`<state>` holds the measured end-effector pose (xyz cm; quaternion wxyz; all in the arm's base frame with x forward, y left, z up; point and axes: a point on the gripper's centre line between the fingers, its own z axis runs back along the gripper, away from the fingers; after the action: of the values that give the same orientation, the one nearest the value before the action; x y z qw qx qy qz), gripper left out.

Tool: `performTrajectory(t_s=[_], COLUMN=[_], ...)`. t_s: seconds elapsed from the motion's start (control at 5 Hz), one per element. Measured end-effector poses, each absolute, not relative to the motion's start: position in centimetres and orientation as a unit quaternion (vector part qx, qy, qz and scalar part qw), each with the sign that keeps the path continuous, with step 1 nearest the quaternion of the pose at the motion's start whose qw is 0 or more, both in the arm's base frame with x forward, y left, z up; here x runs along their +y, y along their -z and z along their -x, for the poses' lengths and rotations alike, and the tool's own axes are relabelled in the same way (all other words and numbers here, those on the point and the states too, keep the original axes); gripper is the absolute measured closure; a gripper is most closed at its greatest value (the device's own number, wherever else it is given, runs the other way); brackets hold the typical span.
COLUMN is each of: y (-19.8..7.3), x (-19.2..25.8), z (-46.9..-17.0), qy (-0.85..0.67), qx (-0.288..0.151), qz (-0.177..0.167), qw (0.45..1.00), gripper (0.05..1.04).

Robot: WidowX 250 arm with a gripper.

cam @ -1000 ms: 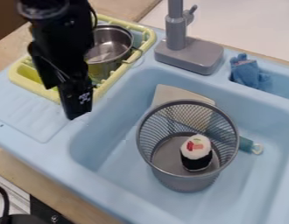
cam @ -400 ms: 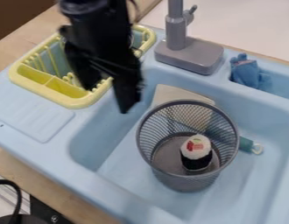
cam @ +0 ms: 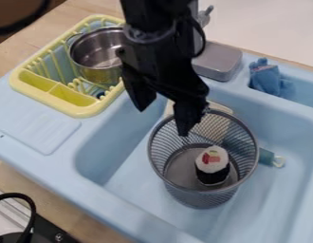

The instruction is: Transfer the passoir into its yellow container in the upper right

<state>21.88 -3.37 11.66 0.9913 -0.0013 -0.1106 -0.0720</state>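
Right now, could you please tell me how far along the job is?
A steel pot already sits in the yellow rack. Nothing is in hand: the open gripper hangs above the sink, near the mesh basket. If the pot is the passoir, the placing looks done; if it is the basket, which stands in the sink holding toy sushi, gripping, lifting and racking it are left.

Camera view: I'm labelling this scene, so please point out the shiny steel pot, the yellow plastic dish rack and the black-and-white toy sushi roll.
Shiny steel pot [cam: 99,76], camera view: outer wall.
Yellow plastic dish rack [cam: 83,112], camera view: near corner.
Black-and-white toy sushi roll [cam: 211,177], camera view: black side.
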Motion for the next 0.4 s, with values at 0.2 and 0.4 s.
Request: performTrajectory(t_s=[0.2, 0.4], y=[-10.84, -10.09], x=[-3.50, -3.10], z=[-21.66, -21.44], qy=[0.067, 0.067], qx=[-0.090, -0.084], qz=[-0.024, -0.030], qw=[0.993, 0.994], gripper=[0.084, 0.084])
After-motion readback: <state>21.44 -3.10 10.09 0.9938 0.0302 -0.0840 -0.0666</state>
